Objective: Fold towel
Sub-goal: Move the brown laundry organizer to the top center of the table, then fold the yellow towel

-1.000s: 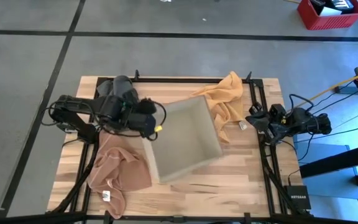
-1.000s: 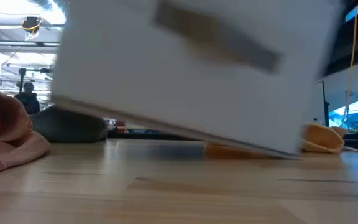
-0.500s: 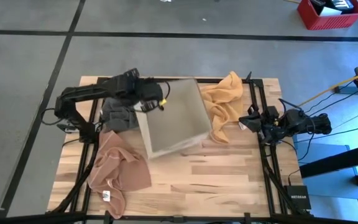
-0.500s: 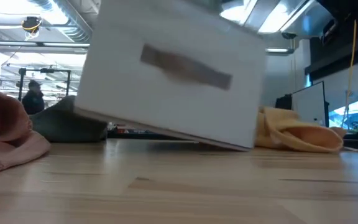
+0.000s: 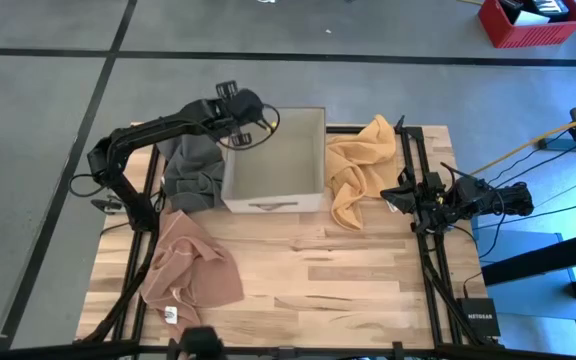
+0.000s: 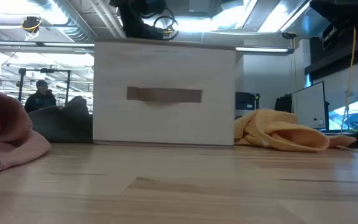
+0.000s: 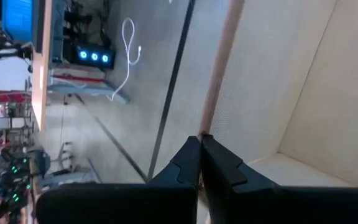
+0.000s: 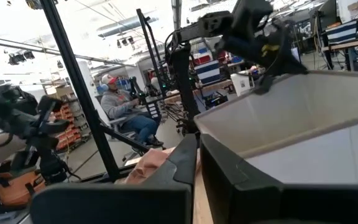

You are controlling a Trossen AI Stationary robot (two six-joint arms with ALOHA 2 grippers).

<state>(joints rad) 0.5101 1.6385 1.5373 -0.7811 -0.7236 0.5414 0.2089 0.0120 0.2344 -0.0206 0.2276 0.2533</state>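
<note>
Right now the left hand is pinching the back left rim of the pale, square, rigid open-topped bin, its fingers pressed together over the thin wall, and the bin is sitting flat on the wooden plank bench with its slot handle facing the front. Trouble is looking likeliest at that rim: the wall is appearing smooth and thin, so a pull or lift from one corner is risking a slip or a tipped bin, which could drag the cloth lying against it. Touching the bin's right wall, the mustard-yellow towel is lying crumpled in soft, thick folds; against the bin's left wall a dark grey towel is bunching up, and in front of that, nearer the bench's front left, a dusty-pink towel with a small white tag is slumping in a loose heap. None of them is being folded yet. Well to the right of the bin, at the bench's right edge, the right hand is waiting with its fingers pressed together on nothing, just beside the yellow towel, where a careless sweep could be snagging the limp fabric.
</note>
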